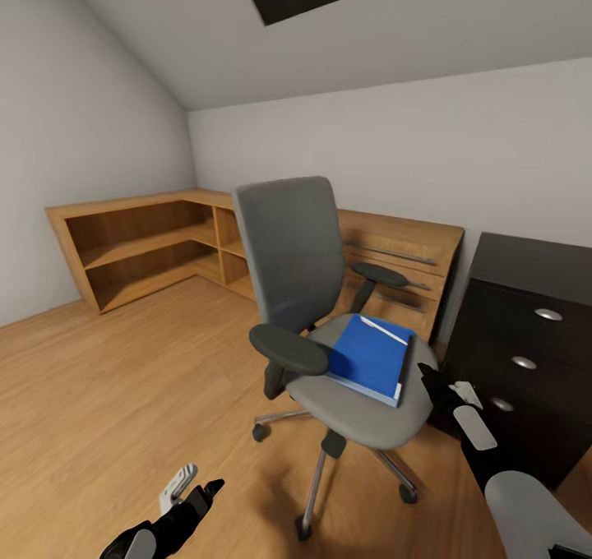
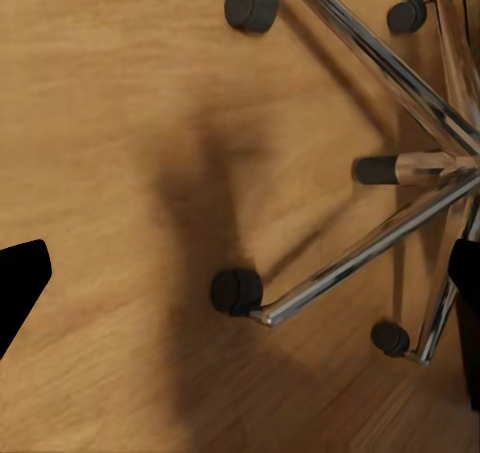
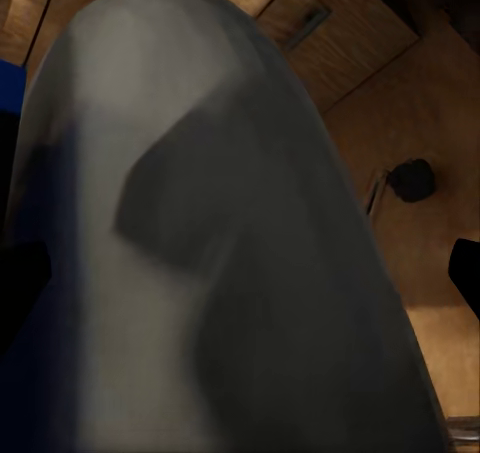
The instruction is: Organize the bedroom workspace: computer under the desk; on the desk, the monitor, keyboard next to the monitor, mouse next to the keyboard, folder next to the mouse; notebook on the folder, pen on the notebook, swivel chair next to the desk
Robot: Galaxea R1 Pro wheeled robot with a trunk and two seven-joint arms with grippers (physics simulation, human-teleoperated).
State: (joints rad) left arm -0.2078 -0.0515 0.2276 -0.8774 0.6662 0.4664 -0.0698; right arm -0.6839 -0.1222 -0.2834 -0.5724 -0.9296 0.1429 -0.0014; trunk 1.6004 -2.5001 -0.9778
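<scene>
Wooden floor [image 1: 107,394] lies under you, pale oak planks running to the walls. Your left gripper [image 1: 191,491] hangs low over it at the near left of the head view, beside the chair's base, and its wrist camera looks down on the chrome legs [image 2: 350,263] and black casters [image 2: 236,291]; the two dark fingertips sit at opposite edges of that picture, so the fingers stand apart with nothing between them. Your right gripper [image 1: 448,390] is up at the near right edge of the seat, just beside the folder's corner. Its wrist camera is almost blocked by a blurred grey form, with dark fingertips at either edge; you cannot tell from these pictures whether it has closed on anything.

Next comes the swivel chair [image 1: 296,255], grey-upholstered with black armrests, standing on the floor ahead of you, its back toward the far wall. On its seat lies the blue folder [image 1: 366,355], flat, near the seat's right side. A white pen [image 1: 383,329] rests across the folder's far end. Whether a notebook lies in that stack you cannot tell.

To the right, a black drawer unit [image 1: 526,353] with round silver pulls stands close by. Behind the chair a low wooden cabinet [image 1: 411,255] with long bar handles runs along the far wall, joining open wooden shelves [image 1: 140,247] in the left corner.
</scene>
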